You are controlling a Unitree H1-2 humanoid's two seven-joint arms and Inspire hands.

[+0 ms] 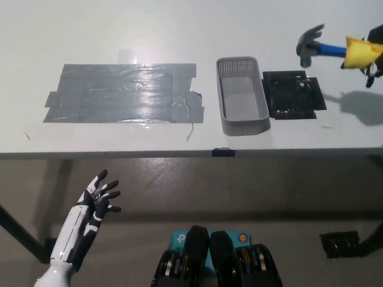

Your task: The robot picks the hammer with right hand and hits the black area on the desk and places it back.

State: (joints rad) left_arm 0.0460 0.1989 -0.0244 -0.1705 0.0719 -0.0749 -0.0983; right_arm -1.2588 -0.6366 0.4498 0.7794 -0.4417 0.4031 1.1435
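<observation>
The white left hand (96, 200) rests low at the left, below the tabletop (179, 36) edge, fingers spread and holding nothing. On the tabletop a wide patch of grey tape (122, 92) lies at the left, then a grey basket (242, 95), empty, with the black area (293, 94) just beside it on the right. Above that black square the hammer (326, 49) hangs in the air, head down and to the left, its yellow grip closed in the black right hand (374, 57) at the picture's right edge.
</observation>
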